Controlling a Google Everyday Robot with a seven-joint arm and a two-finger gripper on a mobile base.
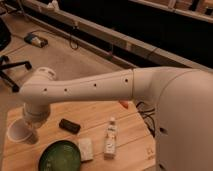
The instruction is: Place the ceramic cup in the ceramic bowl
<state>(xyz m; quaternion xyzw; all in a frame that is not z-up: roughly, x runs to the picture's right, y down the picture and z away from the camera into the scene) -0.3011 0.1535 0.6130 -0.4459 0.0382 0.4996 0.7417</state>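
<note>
The ceramic cup (18,131), a pale tapered tumbler, hangs at the table's left edge, right under my wrist. My gripper (26,128) points down from the end of the white arm and is shut on the cup; its fingers are mostly hidden by the wrist. The ceramic bowl (60,157), a dark green shallow dish, sits on the wooden table at the front, to the right of and nearer than the cup. It holds nothing.
On the wooden table (130,142) are a black oblong object (69,125), a white rectangular block (85,149) beside the bowl, and a small white bottle (110,137) standing upright. My arm spans the table's back. An office chair base (12,75) stands on the floor at left.
</note>
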